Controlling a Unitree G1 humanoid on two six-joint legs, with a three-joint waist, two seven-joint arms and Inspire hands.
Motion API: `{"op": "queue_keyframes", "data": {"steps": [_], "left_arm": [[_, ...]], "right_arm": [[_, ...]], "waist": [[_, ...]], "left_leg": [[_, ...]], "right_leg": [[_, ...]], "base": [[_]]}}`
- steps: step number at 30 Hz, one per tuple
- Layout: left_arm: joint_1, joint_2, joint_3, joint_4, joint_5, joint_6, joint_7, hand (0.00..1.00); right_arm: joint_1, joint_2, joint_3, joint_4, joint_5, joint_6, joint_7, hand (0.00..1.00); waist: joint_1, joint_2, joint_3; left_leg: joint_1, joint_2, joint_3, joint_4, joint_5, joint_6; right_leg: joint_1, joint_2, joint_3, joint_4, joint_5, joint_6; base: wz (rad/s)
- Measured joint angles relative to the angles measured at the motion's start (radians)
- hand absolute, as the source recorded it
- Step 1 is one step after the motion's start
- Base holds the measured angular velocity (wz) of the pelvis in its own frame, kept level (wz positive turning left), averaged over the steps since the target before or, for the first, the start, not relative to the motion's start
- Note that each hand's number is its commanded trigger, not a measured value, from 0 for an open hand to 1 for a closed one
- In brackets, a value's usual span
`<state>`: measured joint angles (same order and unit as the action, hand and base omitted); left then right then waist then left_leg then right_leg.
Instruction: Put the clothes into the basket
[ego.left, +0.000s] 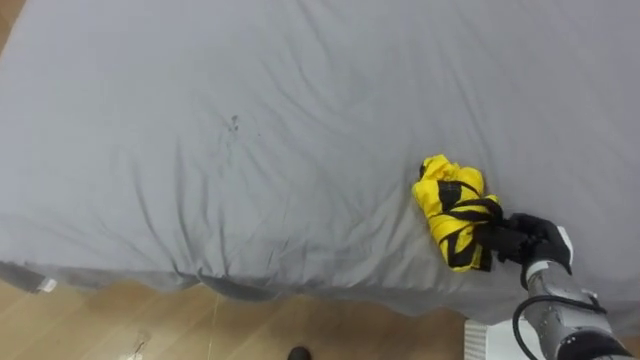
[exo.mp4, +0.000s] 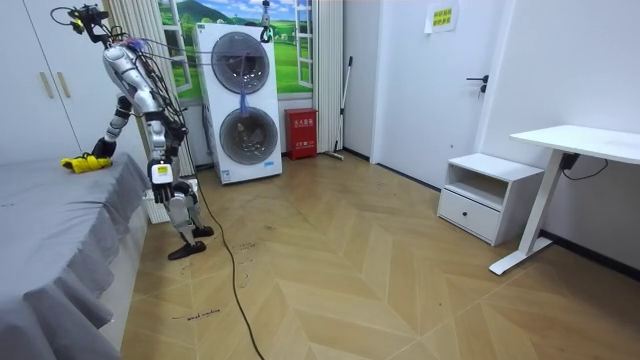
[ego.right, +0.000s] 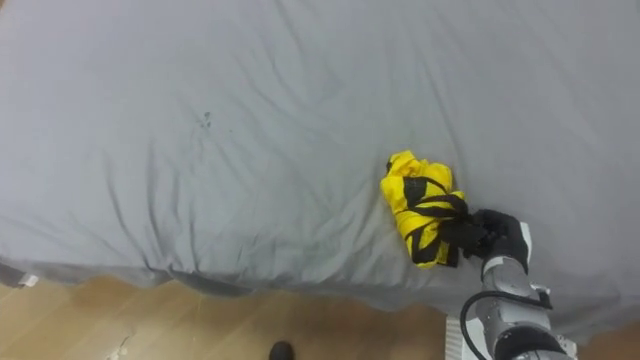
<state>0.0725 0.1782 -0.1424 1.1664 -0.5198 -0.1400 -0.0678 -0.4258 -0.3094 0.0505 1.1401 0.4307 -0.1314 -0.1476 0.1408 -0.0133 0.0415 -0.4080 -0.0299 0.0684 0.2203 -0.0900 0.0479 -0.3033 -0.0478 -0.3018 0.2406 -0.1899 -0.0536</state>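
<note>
Clothes (ego.left: 455, 210) (yellow-black bundle) lying bunched on grey bed (ego.left: 250, 130), near its edge. Right hand (ego.left: 530, 240) pinching cloth at bundle's side, fingers curling in. Step: grasping, lift not yet done. Next move calling for lifting clear and carrying to basket.

Soft, even light covers the sheet (ego.left: 250, 120), with faint shade in its creases and beside the yellow clothes (ego.left: 455, 210). The bright room's floor (exo.mp4: 400, 270) gleams.

The clothes (ego.left: 455, 210) are one yellow garment with black bands, crumpled into a tight bundle. It lies on the grey bed (ego.left: 250, 120) near its front edge, touching the right hand (ego.left: 535, 240).
</note>
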Motion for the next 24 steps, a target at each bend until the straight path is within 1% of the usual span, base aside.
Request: {"op": "queue_keyframes", "data": {"steps": [5,8,11,13,14,16,17,18,19,21,22,23,24], "left_arm": [[0.000,0.001,0.001,0.002,0.002,0.003,-0.005,0.00],[0.000,0.003,0.004,0.001,0.008,0.004,-0.005,0.00],[0.004,0.004,0.012,0.000,0.010,0.007,0.000,0.00],[0.018,0.007,0.014,0.001,0.001,0.006,0.001,0.00],[0.023,0.007,0.015,0.001,0.001,0.006,0.001,0.00],[0.040,0.008,0.023,-0.008,0.010,0.007,0.004,0.00],[0.043,0.008,0.023,-0.009,0.012,0.007,0.010,0.00],[0.047,0.008,0.026,-0.009,0.013,0.007,0.021,0.00],[0.055,0.008,0.035,-0.011,0.028,0.007,0.025,0.00],[0.072,0.008,0.055,-0.026,0.055,0.008,0.034,0.00],[0.080,0.008,0.065,-0.029,0.061,0.009,0.036,0.00],[0.080,0.007,0.068,-0.029,0.067,0.009,0.037,0.00],[0.081,0.007,0.072,-0.030,0.081,0.009,0.037,0.00]], "right_arm": [[0.017,-0.001,0.002,-0.042,0.000,0.000,0.028,1.00],[0.056,0.000,0.001,-0.086,0.002,0.000,0.028,1.00],[0.093,0.004,0.002,-0.108,0.018,-0.001,0.028,1.00],[0.146,0.009,0.003,-0.164,0.051,0.002,0.028,1.00],[0.157,0.009,0.004,-0.178,0.056,0.002,0.030,1.00],[0.196,0.015,0.006,-0.209,0.057,0.002,0.030,1.00],[0.209,0.017,0.006,-0.222,0.057,0.002,0.031,1.00],[0.236,0.019,0.005,-0.249,0.059,0.002,0.030,1.00],[0.260,0.021,0.000,-0.278,0.058,0.007,0.030,1.00],[0.293,0.024,-0.015,-0.367,0.059,0.020,0.028,1.00],[0.306,0.024,-0.025,-0.406,0.057,0.020,0.033,1.00],[0.313,0.026,-0.034,-0.421,0.055,0.020,0.036,1.00],[0.328,0.027,-0.051,-0.446,0.049,0.020,0.038,1.00]], "waist": [[-0.005,0.001,-0.0005],[-0.007,-0.002,-0.0021],[-0.018,-0.005,-0.0037],[-0.026,-0.008,-0.0061],[-0.030,-0.008,-0.0060],[-0.056,-0.012,-0.0112],[-0.057,-0.015,-0.0137],[-0.060,-0.021,-0.0187],[-0.071,-0.025,-0.0227],[-0.094,-0.025,-0.0269],[-0.114,-0.026,-0.0342],[-0.116,-0.027,-0.0357],[-0.118,-0.030,-0.0408]], "left_leg": [[0.000,0.000,0.006,0.001,0.000,0.000],[0.002,0.000,0.005,0.002,0.000,0.000],[0.019,-0.001,0.006,0.002,0.000,0.000],[0.047,-0.002,0.008,0.002,0.000,0.000],[0.054,-0.003,0.009,0.002,0.000,0.000],[0.083,-0.005,0.012,0.001,0.000,0.000],[0.090,-0.005,0.012,0.001,0.000,0.000],[0.106,-0.005,0.014,0.000,0.000,0.000],[0.127,-0.007,0.013,-0.003,0.000,0.000],[0.159,-0.010,0.012,-0.011,0.000,0.000],[0.182,-0.012,0.016,-0.021,0.000,0.000],[0.195,-0.012,0.018,-0.024,0.000,0.000],[0.218,-0.013,0.026,-0.027,-0.001,0.000]], "right_leg": [[0.001,0.000,0.000,0.000,0.000,0.000],[0.004,0.000,0.003,0.000,0.000,0.000],[0.020,-0.001,0.002,-0.001,0.000,0.000],[0.051,-0.003,0.001,-0.004,-0.002,0.003],[0.059,-0.003,0.001,-0.006,-0.002,0.004],[0.098,-0.003,-0.006,-0.023,-0.003,0.006],[0.105,-0.003,-0.004,-0.024,-0.004,0.006],[0.123,-0.002,-0.002,-0.030,-0.004,0.006],[0.147,-0.002,-0.003,-0.039,-0.004,0.007],[0.183,-0.002,-0.006,-0.050,-0.006,0.010],[0.205,-0.002,-0.005,-0.060,-0.007,0.012],[0.216,-0.002,-0.002,-0.062,-0.007,0.013],[0.239,-0.003,0.003,-0.071,-0.008,0.015]], "base": [[0.00],[0.00],[0.00],[0.00],[0.00],[0.08],[0.03],[0.00],[0.03],[0.08],[0.00],[-0.07],[-0.09]]}}
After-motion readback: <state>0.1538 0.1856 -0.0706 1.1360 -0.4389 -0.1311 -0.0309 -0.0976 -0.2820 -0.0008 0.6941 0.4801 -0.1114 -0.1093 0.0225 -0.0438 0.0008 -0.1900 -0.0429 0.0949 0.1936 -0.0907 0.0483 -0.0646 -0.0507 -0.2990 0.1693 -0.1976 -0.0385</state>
